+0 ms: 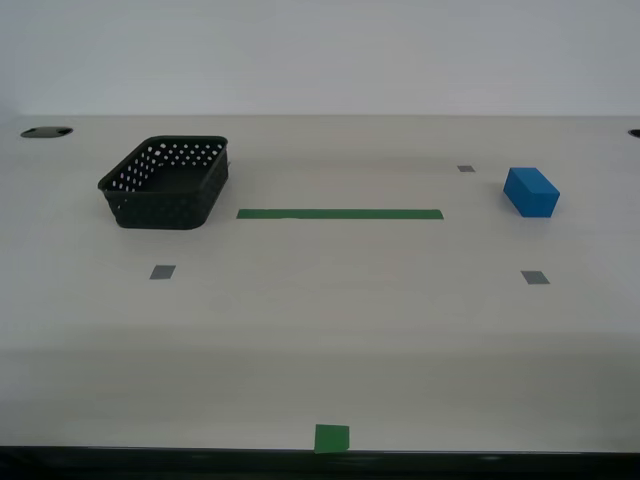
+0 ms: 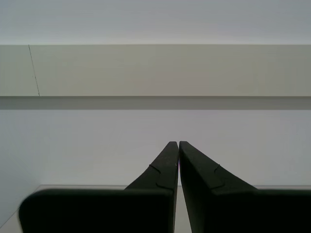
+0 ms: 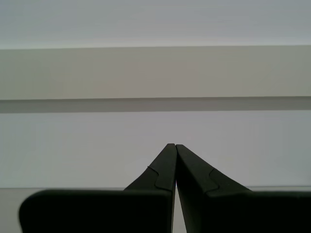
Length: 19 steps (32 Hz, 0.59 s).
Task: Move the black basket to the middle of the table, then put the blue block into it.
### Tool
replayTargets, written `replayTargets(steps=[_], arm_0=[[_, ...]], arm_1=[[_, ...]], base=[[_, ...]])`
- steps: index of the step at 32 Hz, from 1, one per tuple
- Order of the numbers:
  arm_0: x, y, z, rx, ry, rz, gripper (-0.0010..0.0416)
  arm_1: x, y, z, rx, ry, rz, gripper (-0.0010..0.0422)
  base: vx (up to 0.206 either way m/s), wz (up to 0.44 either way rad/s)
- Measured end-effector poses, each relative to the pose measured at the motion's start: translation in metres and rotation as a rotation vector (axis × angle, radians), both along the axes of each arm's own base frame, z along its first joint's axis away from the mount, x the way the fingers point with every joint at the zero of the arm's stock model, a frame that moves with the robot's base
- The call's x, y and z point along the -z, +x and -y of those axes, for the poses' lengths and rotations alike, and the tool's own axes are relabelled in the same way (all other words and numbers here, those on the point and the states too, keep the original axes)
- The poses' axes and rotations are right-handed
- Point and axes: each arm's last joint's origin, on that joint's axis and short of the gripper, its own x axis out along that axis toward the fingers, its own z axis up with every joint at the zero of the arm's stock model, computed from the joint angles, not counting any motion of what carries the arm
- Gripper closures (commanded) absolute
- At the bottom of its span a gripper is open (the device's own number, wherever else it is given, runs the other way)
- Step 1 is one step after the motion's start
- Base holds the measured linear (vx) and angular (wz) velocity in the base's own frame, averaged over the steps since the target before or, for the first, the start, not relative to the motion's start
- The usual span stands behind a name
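The black basket (image 1: pixel 167 184) stands empty on the table (image 1: pixel 320 340) at the exterior view's left, near the far side. The blue block (image 1: pixel 531 192) lies on the table at the exterior view's right. No arm or gripper shows in the exterior view. My first gripper (image 3: pixel 173 145) is shut with its fingertips together, holding nothing, and faces a pale wall. My second gripper (image 2: pixel 176 143) is also shut and empty, facing the same kind of wall. Neither wrist view shows the basket or the block.
A long green tape strip (image 1: pixel 340 214) lies between basket and block. A green square (image 1: pixel 332 438) sits at the table's near edge. Small grey squares (image 1: pixel 162 272) (image 1: pixel 535 277) (image 1: pixel 466 168) mark the top. A dark hole (image 1: pixel 46 132) is at the far left.
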Motion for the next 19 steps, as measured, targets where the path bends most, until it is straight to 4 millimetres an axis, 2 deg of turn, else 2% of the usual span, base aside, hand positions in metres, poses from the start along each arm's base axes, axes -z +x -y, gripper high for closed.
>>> replayTargets(steps=[19], arm_0=[[0.0, 0.0, 0.0, 0.0, 0.0, 0.0, 0.0405]], arm_1=[[0.0, 0.0, 0.0, 0.0, 0.0, 0.0, 0.0412]], base=[[0.0, 0.0]])
